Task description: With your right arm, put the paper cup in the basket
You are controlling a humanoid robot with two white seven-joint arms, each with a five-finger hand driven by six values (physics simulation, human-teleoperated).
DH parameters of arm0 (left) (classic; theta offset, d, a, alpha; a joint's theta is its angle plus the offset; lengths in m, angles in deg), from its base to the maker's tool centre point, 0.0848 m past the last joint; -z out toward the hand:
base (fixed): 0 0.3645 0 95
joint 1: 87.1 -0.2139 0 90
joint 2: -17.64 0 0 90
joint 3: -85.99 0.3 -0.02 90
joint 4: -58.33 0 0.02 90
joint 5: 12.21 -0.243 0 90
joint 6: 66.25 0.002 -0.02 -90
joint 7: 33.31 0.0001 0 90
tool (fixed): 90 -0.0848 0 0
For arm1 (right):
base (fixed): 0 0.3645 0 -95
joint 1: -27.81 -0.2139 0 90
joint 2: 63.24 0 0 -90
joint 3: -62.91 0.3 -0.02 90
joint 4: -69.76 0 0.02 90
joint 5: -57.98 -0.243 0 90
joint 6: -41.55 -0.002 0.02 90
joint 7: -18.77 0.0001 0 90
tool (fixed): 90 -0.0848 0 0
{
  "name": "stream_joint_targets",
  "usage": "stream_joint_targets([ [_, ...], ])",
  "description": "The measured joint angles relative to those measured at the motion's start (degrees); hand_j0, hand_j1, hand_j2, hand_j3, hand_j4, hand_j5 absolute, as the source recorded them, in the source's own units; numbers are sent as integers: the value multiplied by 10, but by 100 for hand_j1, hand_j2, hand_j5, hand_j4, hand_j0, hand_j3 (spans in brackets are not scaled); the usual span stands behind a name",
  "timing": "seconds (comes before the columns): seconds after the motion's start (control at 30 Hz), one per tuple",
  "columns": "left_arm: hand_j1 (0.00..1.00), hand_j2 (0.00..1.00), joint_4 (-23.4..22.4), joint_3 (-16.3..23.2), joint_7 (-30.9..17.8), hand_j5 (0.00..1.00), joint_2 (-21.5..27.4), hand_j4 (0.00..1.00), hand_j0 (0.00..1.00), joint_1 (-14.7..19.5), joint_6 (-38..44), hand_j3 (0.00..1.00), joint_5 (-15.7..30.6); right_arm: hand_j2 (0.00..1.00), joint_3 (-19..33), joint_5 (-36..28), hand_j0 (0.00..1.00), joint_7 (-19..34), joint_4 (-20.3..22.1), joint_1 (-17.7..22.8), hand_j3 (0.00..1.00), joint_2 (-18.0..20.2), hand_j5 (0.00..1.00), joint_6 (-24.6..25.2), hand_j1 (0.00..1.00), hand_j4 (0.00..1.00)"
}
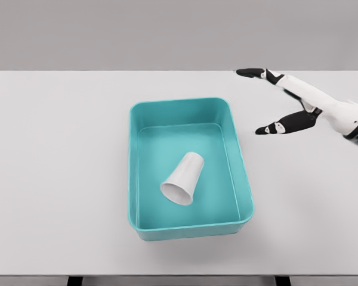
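A white paper cup (184,177) lies on its side inside the teal basket (144,111), its open mouth toward the near left. The basket stands in the middle of the white table. My right hand (259,101) hovers to the right of the basket's far right corner, fingers spread wide and holding nothing. Its arm enters from the right edge. The left arm does not show.
The white table (59,167) stretches around the basket on all sides. Its front edge runs along the bottom of the view, its back edge meets a grey wall.
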Motion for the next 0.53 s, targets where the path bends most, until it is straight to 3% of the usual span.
stream_joint_targets([
  [0.1, 100, 100, 0, 0, 0, 100, 0, 100, 100, -1, 0, 100, 1, 100, 28, -16, 100, 0, 1, 57, 100, 17, 100, 12, 100, 100],
  [0.2, 100, 100, 0, 0, 0, 100, 0, 100, 100, -1, 0, 100, 1, 100, 61, -24, 100, 0, 1, 80, 100, 24, 100, 17, 100, 100],
  [0.53, 100, 100, 0, 1, -1, 100, 0, 100, 100, 0, -1, 100, -1, 100, 81, -28, 100, 0, -3, 84, 100, 25, 100, 19, 100, 100],
])
